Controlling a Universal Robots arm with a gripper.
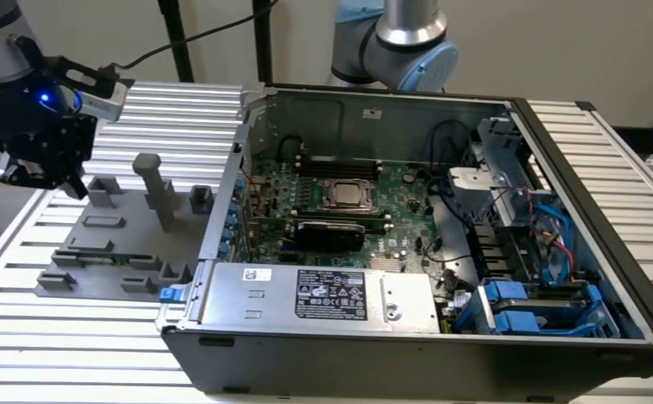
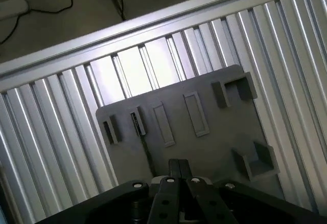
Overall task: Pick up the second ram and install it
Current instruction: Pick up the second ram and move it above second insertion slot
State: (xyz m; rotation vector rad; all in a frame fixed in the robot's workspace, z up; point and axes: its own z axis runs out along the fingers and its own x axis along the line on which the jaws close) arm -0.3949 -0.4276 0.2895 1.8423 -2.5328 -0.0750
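The second ram point(image 1: 104, 254) is a thin green stick lying in a holder near the front of the grey fixture plate point(image 1: 102, 278), at the exterior view's left. My gripper point(image 1: 48, 181) hangs above the plate's back left corner, well clear of the ram. In the wrist view its fingers point(image 2: 173, 169) are pressed together with nothing between them, over the plate point(image 2: 214, 147). A thin dark strip point(image 2: 147, 152) on edge runs from a holder toward the fingers. The open computer case point(image 1: 596, 210) with the motherboard point(image 1: 400, 215) and silver CPU socket point(image 1: 347, 195) sits to the right.
A tall grey post point(image 1: 156, 189) and several small holder blocks point(image 1: 105, 192) stand on the plate. A black-topped card point(image 1: 329, 229) sits on the motherboard. A power supply point(image 1: 326, 295) and blue drive bays point(image 1: 523, 307) fill the case front. The table is ribbed aluminium point(image 1: 68, 337).
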